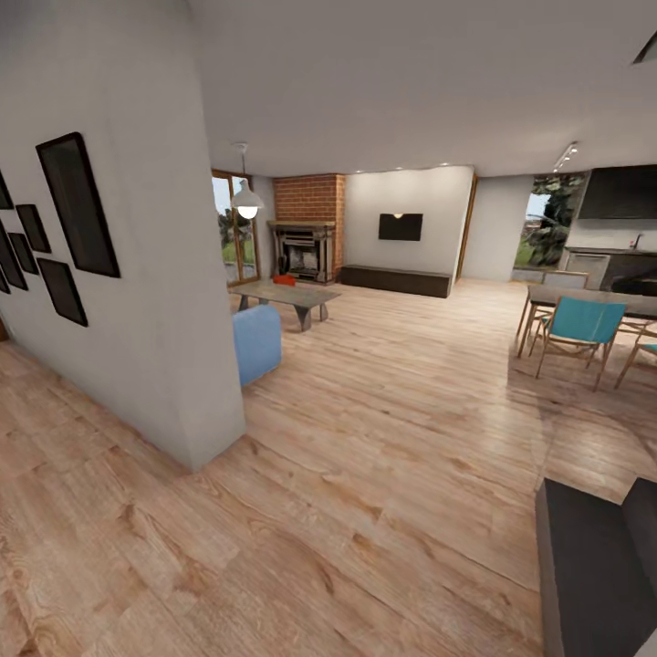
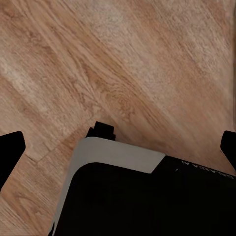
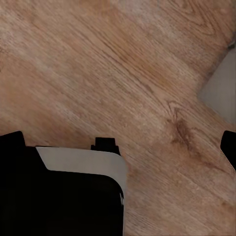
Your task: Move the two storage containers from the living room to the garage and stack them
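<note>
The living room spreads ahead in the head view, floored in light wood planks [image 1: 383, 438] that run from the foreground to the far wall. A plain white partition wall [image 1: 137, 274] with dark rectangular picture frames [image 1: 78, 205] stands near, to the left of the low grey coffee tabletop [image 1: 285, 295]. Behind that tabletop rises the red brick chimney [image 1: 310, 199] over an ornate dark fireplace [image 1: 301, 251]. To the right of the chimney a black wall-mounted TV [image 1: 401, 226] hangs above a long low dark-brown bench [image 1: 396, 279]. A light blue upholstered seat [image 1: 256, 341] sits just in front of the coffee tabletop, and a white pendant lamp [image 1: 246, 203] hangs above it. Well to the right of the bench are a dining table [image 1: 584, 298] and turquoise chairs with wooden legs [image 1: 577, 330].

One orange-red storage container [image 1: 284, 280] shows as a small bright patch at the far end of the coffee tabletop, in front of the fireplace; it is too small to make out its walls or whether anything lies in it.

In the left wrist view the left claw [image 2: 118, 147] hangs above the plank floor with its dark fingertips [image 2: 11, 147] far apart, open and empty, over the robot's black and grey base [image 2: 128, 191]. In the right wrist view the right claw [image 3: 120, 145] is likewise spread wide and holds nothing.
</note>
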{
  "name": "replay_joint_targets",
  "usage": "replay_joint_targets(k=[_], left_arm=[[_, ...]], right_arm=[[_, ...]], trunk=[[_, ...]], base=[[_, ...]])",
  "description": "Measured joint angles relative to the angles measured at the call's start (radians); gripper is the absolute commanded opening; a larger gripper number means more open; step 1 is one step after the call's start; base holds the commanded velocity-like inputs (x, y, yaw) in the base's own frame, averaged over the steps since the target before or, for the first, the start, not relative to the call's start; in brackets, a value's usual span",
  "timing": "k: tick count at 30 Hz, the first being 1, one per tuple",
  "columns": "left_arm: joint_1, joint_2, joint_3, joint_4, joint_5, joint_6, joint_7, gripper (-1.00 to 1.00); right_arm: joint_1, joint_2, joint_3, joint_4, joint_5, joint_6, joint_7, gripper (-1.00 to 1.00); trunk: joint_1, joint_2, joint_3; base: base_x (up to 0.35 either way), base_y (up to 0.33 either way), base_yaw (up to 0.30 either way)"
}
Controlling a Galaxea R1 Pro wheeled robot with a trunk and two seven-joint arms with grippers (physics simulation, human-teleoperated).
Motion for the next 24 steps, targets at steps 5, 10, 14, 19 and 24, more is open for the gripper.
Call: replay_joint_targets(k=[5,10,14,19,24], left_arm=[[0.000,0.000,0.000,0.000,0.000,0.001,0.000,1.00],[0.000,0.000,0.000,0.000,0.000,0.001,0.000,1.00],[0.000,0.000,0.000,0.000,0.000,0.001,0.000,1.00],[0.000,0.000,0.000,0.000,0.000,0.000,0.000,1.00],[0.000,0.000,0.000,0.001,0.000,-0.001,0.000,1.00]], right_arm=[[0.000,0.000,0.001,0.000,0.000,0.000,0.001,1.00],[0.000,-0.001,0.000,0.000,0.000,0.000,0.002,1.00],[0.000,-0.002,0.000,0.000,0.000,0.000,0.003,1.00],[0.000,0.002,0.000,0.000,-0.001,-0.001,-0.002,1.00],[0.000,0.003,-0.001,0.000,-0.002,-0.001,-0.005,1.00]], trunk=[[0.000,0.000,0.000],[0.000,0.000,0.000],[0.000,0.000,0.000],[0.000,0.000,0.000],[0.000,0.000,0.000]], base=[[0.321,0.000,-0.001],[0.321,0.000,0.000],[0.321,0.000,0.000],[0.321,0.000,-0.094],[0.321,0.000,-0.232]])
